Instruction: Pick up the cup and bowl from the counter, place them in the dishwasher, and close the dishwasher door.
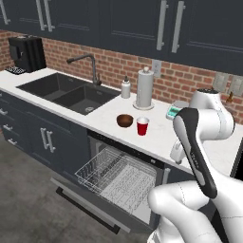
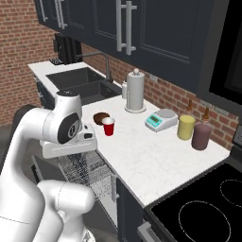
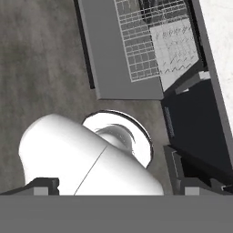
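The red cup (image 1: pixel 143 126) (image 2: pixel 108 126) stands upright on the white counter (image 1: pixel 109 118) (image 2: pixel 151 156), with the dark brown bowl (image 1: pixel 125 120) (image 2: pixel 100 118) just to its left and almost touching it. Below them the dishwasher (image 1: pixel 118 173) is open, its white wire rack (image 1: pixel 116 176) (image 3: pixel 154 41) pulled out over the lowered dishwasher door (image 1: pixel 80 194) (image 3: pixel 123 59). My gripper (image 3: pixel 122 185) points down at the floor beside the door, open wide and empty, well short of the cup and bowl. My hand (image 2: pixel 71 147) hangs off the counter's front edge.
A dark sink (image 1: pixel 66 90) with a faucet (image 1: pixel 88 64) lies left of the bowl. Behind stand a paper towel roll (image 1: pixel 144 88), a soap bottle (image 1: pixel 125 88) and a scale (image 2: pixel 160 119). Yellow (image 2: pixel 185 126) and maroon (image 2: pixel 202 135) jars and a black stovetop (image 2: pixel 208 208) sit to the right.
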